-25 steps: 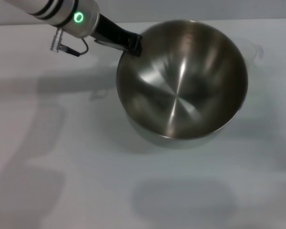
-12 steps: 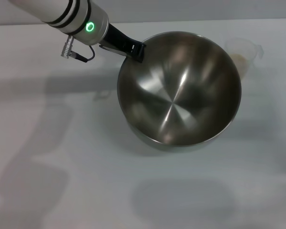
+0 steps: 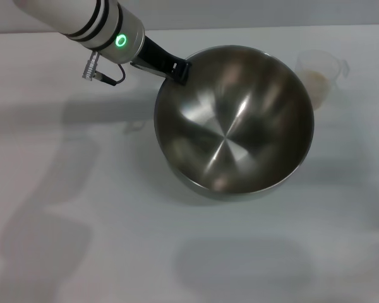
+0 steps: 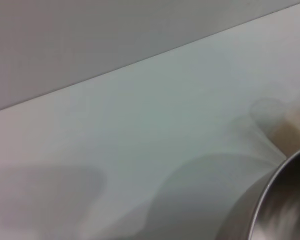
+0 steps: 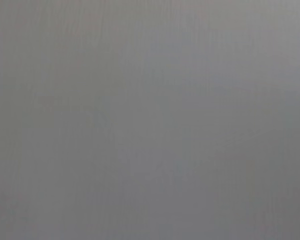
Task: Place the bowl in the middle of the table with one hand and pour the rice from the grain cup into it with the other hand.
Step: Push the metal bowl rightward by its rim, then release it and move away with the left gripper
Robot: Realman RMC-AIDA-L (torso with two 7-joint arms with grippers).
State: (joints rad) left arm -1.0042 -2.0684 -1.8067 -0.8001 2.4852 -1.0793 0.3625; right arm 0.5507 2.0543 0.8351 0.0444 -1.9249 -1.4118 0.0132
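Gripping the far-left rim of the large round stainless-steel mixing bowl (image 3: 234, 120), my left hand (image 3: 177, 68) is clenched on that thin edge, and the bowl hangs tilted with its brushed inside turned up and toward me. I judge it not yet set down on the plain white worktop (image 3: 82, 221): the far side looks raised and a shadow lies beneath it. The small translucent whitish plastic grain cup (image 3: 318, 74) stands upright just beyond the bowl's far-right rim, with pale beige rice (image 3: 316, 77) showing inside, untouched. The bowl holds no grains. My right hand is nowhere in sight. So placing the bowl is near its end, I reckon, while fetching the cup and pouring are wholly left.
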